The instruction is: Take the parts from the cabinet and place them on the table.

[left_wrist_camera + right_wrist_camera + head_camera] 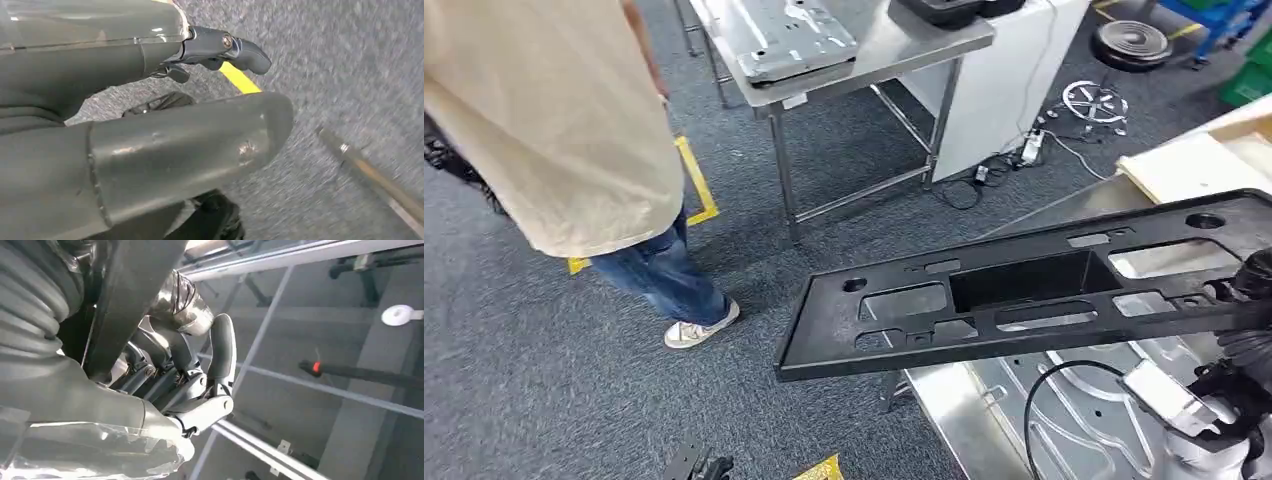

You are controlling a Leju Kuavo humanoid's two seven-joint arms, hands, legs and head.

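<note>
The right hand (pixel 1249 300) grips the right end of a long black panel (pixel 1024 290), its fingers (pixel 220 350) curled around the edge. The panel is held tilted above a steel table (pixel 984 420) carrying metal sheets. The left hand (pixel 220 50) hangs over grey carpet (pixel 350 60), fingers apart, holding nothing. A person (pixel 554 130) stands nearby. No legible writing.

Grey ribbed cover (pixel 30 295), dark fingers (pixel 165 385)
</note>
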